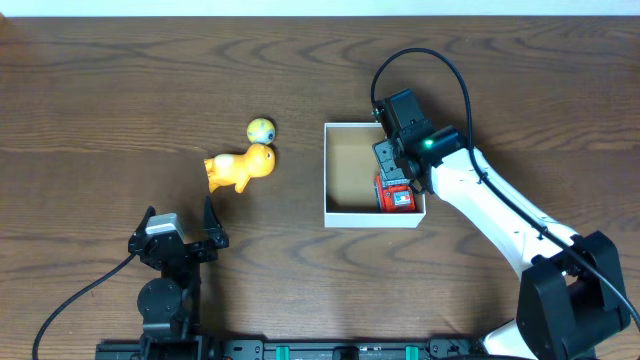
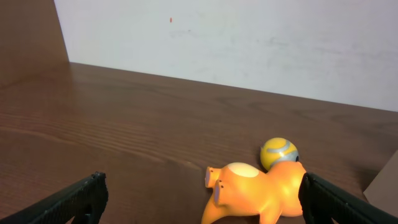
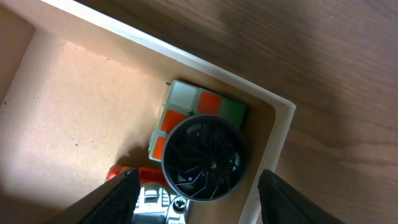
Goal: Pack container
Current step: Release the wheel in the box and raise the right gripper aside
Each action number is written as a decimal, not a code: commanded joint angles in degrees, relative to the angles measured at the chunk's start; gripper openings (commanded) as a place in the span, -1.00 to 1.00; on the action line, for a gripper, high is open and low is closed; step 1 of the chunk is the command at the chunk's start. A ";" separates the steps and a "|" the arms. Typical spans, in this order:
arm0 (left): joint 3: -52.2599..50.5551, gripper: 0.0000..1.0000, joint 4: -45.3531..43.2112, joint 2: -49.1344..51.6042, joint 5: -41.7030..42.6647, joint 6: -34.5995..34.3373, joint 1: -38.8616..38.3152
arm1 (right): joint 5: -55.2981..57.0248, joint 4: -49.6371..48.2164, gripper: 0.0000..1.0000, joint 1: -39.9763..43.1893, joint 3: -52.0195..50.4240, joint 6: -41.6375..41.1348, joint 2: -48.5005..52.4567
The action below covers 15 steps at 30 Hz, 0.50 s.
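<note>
The container point(image 1: 328, 172) is a shallow square box with white walls and a brown floor, right of the table's middle. My right gripper point(image 1: 398, 165) hangs open over its right side. In the right wrist view the open jaws point(image 3: 200, 190) straddle a black round finned disc point(image 3: 205, 158), without touching it. The disc lies on a colour puzzle cube point(image 3: 186, 99), beside a red and silver toy point(image 3: 152, 199), in the container's corner point(image 3: 273, 143). My left gripper point(image 1: 180, 238) is open and empty, near an orange animal toy point(image 1: 240, 168) and a yellow-blue ball point(image 1: 261, 129).
In the left wrist view the orange toy point(image 2: 261, 193) lies on its side just ahead of the open jaws point(image 2: 199, 208), with the ball point(image 2: 279, 152) behind it. A container corner point(image 2: 387, 180) shows at the right edge. The red toy point(image 1: 397, 196) fills the container's front right.
</note>
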State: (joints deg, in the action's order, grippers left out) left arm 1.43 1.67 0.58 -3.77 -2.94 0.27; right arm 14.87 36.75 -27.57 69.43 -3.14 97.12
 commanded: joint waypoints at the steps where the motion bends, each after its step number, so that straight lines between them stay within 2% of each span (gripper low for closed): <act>1: -1.20 0.96 2.12 -0.31 -0.50 0.37 0.20 | 0.83 -0.11 0.29 -0.20 1.20 0.46 -0.11; 10: -1.20 0.96 2.12 -0.31 -0.50 0.37 0.20 | 3.13 0.11 0.29 0.22 2.99 -0.50 -2.34; 13: -1.20 0.96 2.12 -0.31 -0.50 0.35 0.20 | 5.22 0.68 0.43 1.16 2.99 -1.68 -3.82; 15: -1.20 0.96 2.12 -0.31 -0.50 0.35 0.20 | 5.99 1.53 0.44 2.29 2.99 -2.75 -4.76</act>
State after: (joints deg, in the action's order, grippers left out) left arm 1.43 1.67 0.58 -3.77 -2.94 0.27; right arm 17.67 37.71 -27.00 70.96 -3.97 95.02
